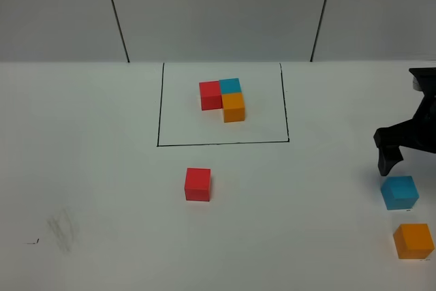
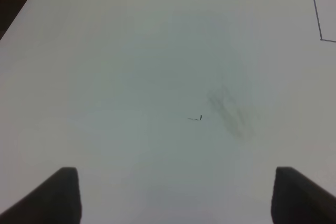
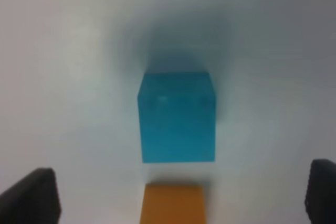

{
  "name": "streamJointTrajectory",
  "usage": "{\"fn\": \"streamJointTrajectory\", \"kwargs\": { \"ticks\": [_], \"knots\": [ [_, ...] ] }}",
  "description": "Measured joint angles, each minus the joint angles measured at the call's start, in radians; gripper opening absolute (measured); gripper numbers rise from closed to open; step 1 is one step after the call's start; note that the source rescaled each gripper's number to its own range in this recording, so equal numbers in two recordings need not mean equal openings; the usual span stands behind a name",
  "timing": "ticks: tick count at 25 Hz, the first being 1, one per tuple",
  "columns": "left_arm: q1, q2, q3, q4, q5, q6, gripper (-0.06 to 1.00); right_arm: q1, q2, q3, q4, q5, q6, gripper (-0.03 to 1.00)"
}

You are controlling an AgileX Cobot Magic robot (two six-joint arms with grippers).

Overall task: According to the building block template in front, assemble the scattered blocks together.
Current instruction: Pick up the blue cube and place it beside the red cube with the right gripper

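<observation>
Template [image 1: 225,97], red-blue row crosswise, orange leg toward camera

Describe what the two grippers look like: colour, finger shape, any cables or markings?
Both are matte black. The left gripper shows just two blunt, blocky fingers in its wrist view; the right gripper looks the same. The high camera shows the right one as an angular black body with a squared tip. No cables, labels or markings visible.
</observation>
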Motion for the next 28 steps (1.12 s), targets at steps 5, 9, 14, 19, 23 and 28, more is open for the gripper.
{"fn": "streamJointTrajectory", "kwargs": {
  "ticks": [5,9,14,19,23,28],
  "knots": [
    [0.000,0.000,0.000,0.000,0.000,0.000,1.00,-0.020,0.002,0.079,0.001,-0.060,-0.001,0.91],
    [0.000,0.000,0.000,0.000,0.000,0.000,1.00,-0.021,0.006,0.094,0.009,-0.111,-0.005,0.90],
    [0.000,0.000,0.000,0.000,0.000,0.001,1.00,-0.021,0.009,0.095,0.022,-0.139,-0.023,0.89],
    [0.000,0.000,0.000,0.000,0.000,0.001,1.00,-0.021,0.014,0.095,0.028,-0.141,-0.044,0.89],
    [0.000,0.000,0.000,0.000,0.000,0.001,1.00,-0.021,0.050,0.095,0.046,-0.147,-0.062,0.88],
    [0.000,0.000,0.000,0.000,0.000,0.001,1.00,-0.021,0.058,0.096,0.053,-0.174,-0.064,0.88]
  ]
}}
